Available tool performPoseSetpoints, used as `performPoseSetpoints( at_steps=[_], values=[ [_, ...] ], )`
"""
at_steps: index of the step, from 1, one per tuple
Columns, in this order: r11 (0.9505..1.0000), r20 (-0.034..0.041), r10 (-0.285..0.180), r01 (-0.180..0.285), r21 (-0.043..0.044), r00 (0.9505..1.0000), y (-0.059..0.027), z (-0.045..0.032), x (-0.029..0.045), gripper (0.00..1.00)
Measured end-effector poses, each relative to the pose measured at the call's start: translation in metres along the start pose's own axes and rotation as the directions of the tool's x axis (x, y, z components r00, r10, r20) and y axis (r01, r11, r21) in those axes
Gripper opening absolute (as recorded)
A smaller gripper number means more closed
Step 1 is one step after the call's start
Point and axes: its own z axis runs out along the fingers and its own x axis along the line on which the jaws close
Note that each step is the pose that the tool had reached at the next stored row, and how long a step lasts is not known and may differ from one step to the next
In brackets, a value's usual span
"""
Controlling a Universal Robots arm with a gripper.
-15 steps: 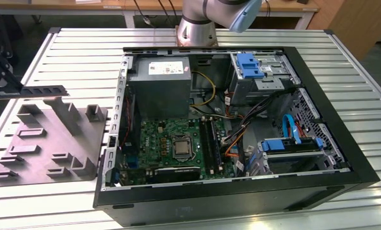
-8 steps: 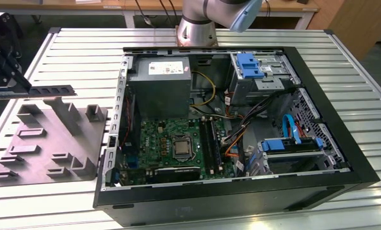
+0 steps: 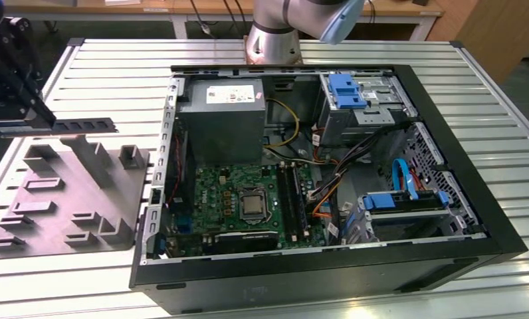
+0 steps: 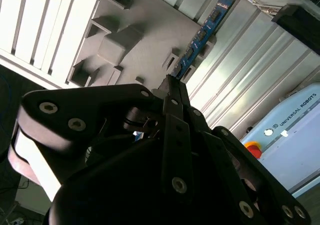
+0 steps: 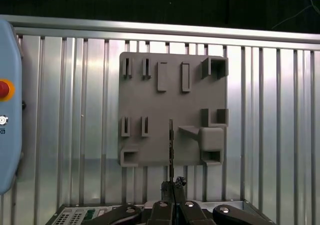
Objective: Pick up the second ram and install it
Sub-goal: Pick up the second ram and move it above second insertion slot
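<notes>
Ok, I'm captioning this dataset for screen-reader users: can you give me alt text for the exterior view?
At the exterior view's left, a black gripper holds the second ram level over a grey fixture plate with raised holders. Beside it, on the same slatted metal table, an open computer case lies on its side, its green motherboard exposed.
</notes>
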Motion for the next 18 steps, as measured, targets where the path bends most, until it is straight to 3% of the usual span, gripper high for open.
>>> performPoseSetpoints(
  at_steps=[7, 18],
  values=[
    [1.0000, 0.0000, 0.000, 0.000, -0.0004, 1.0000, -0.0089, -0.0002, 0.0000, 0.11],
    [1.0000, 0.0000, 0.000, 0.000, -0.0004, 1.0000, -0.0307, -0.0007, 0.0000, 0.11]
  ],
)
